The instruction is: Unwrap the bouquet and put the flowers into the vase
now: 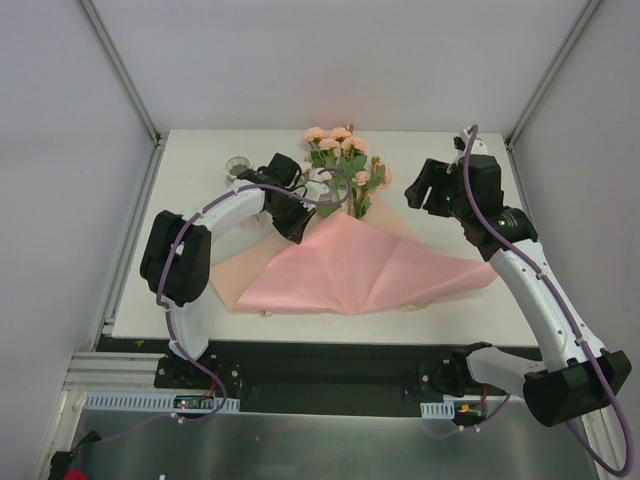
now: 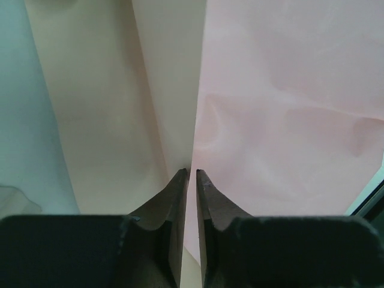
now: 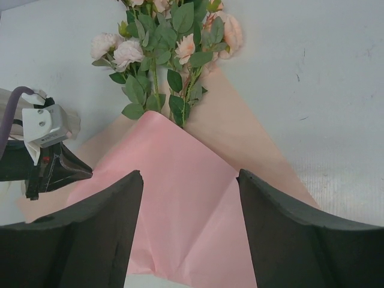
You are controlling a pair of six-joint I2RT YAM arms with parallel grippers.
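Wrapping is in hand: the left gripper (image 2: 191, 173) is pinching the far-left edge of the wrapping paper (image 1: 360, 265) between nearly closed fingers, while the right gripper (image 3: 189, 175) is hovering far right, fingers wide apart. The flowers (image 3: 159, 54) are lying at the far middle of the table (image 1: 430, 150), stems hiding under the paper's fold. The vase (image 1: 238, 163) is standing far left, beyond the left arm.

bright, even, diffuse light; faint soft shadows; left fingers (image 2: 175, 204) slightly out of focus
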